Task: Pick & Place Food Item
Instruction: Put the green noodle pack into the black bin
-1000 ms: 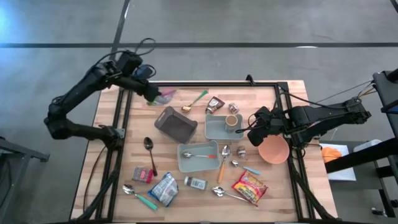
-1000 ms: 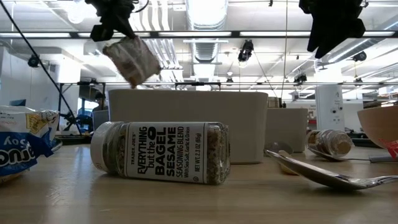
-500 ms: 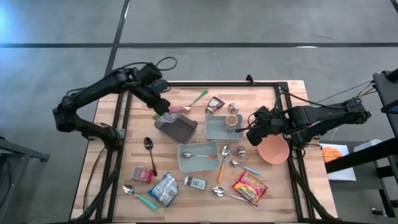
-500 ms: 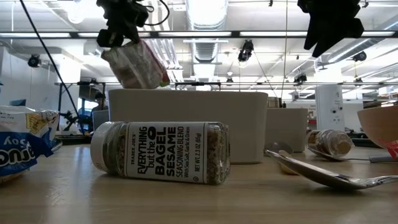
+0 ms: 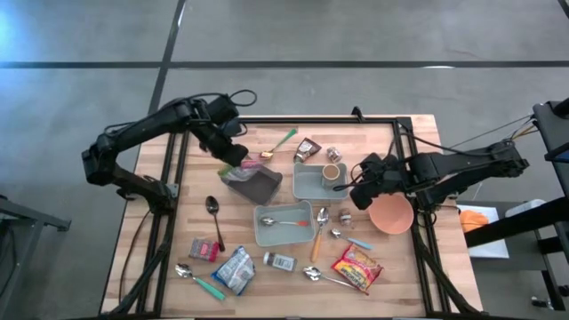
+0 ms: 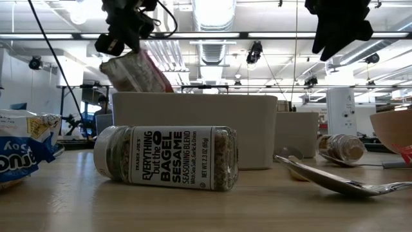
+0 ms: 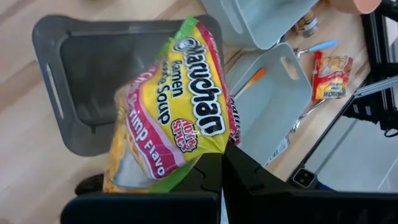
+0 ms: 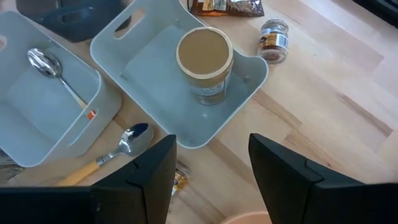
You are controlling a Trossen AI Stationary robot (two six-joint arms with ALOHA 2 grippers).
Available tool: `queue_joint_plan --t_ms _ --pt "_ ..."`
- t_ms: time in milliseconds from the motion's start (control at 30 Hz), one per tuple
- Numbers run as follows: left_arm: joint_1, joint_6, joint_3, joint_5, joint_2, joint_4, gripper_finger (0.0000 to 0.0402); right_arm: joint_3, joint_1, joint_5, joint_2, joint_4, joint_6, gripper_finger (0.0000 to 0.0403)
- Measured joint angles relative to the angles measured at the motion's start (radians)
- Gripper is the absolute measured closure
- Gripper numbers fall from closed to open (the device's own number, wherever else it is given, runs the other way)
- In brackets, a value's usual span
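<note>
Ramen pack (image 7: 171, 124): pinched in left gripper (image 7: 214, 163), hanging directly over dark bin (image 7: 93, 74); right gripper (image 8: 211, 168) parted, idle

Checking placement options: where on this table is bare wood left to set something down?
Bare table lies left of the black spoon, and along the far edge right of the small jar. The near strip around the seasoning jar and red packet is crowded.

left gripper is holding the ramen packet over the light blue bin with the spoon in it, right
Not quite. The left gripper holds the ramen packet over the dark grey bin, as the left wrist view shows; the light blue bin sits beside it.
</note>
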Motion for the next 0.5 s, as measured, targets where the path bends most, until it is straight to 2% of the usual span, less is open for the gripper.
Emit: queue_joint_plan --t_ms 500 --pt "0.000 -0.005 0.000 -0.027 0.109 -0.046 0.0401 -0.001 0.008 -0.001 0.062 0.013 -0.020 0.0203"
